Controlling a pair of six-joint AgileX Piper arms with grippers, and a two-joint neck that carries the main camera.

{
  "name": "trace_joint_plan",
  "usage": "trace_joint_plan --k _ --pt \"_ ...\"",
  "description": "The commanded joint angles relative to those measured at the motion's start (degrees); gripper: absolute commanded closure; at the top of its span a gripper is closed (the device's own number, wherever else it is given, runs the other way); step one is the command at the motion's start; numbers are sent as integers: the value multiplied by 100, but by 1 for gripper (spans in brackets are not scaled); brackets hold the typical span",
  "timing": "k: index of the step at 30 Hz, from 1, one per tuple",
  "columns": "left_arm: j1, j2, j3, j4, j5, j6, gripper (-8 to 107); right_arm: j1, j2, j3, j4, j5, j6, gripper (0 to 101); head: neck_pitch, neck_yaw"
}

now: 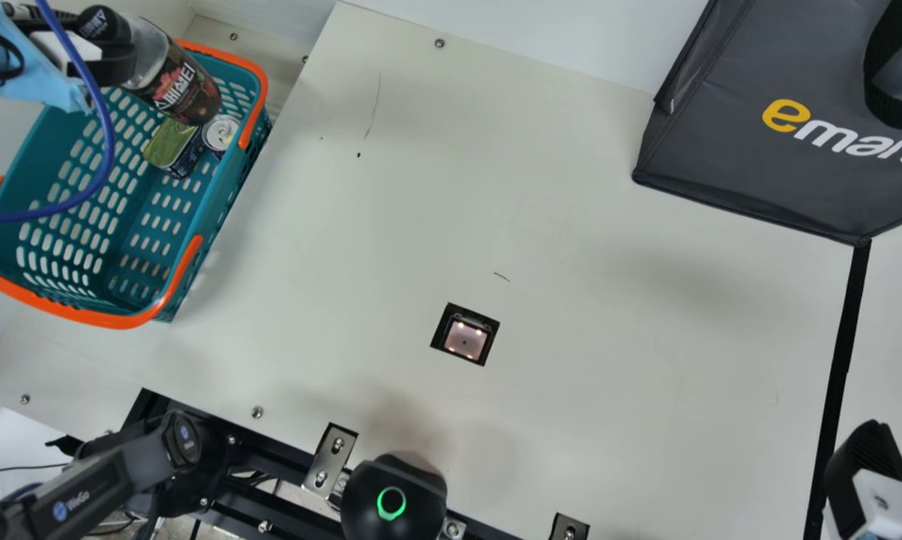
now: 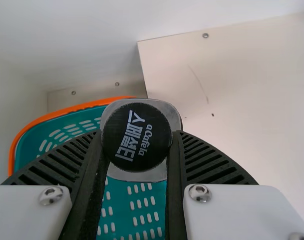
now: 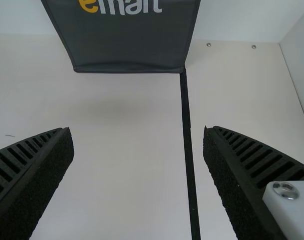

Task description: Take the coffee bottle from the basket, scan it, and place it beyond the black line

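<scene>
Teal basket (image 1: 121,321), can (image 1: 220,133), green item (image 1: 169,142) inside

Basket (image 1: 124,321): far left; can (image 1: 220,133) and tin (image 1: 172,144) inside, toward its far end. Scanner (image 1: 465,340): set into table (image 1: 570,187), between basket and line (image 1: 840,352). Bag (image 1: 735,165): far right, at line's far end.

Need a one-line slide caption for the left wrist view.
Left end effector gripping the coffee bottle by its black cap, above the teal basket.
</scene>
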Motion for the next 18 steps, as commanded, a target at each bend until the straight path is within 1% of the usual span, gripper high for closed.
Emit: trace_joint_plan --k 1,8,18 --pt "-103 -63 78 9 5 7 89 0 0 0 0 0 0 10 -157 14" --pt "-532 -281 286 47 5 -43 89 0 0 0 0 0 0 10 -157 14" --pt "-1268 -486 458 125 -15 -149 89 0 0 0 0 0 0 10 -157 14"
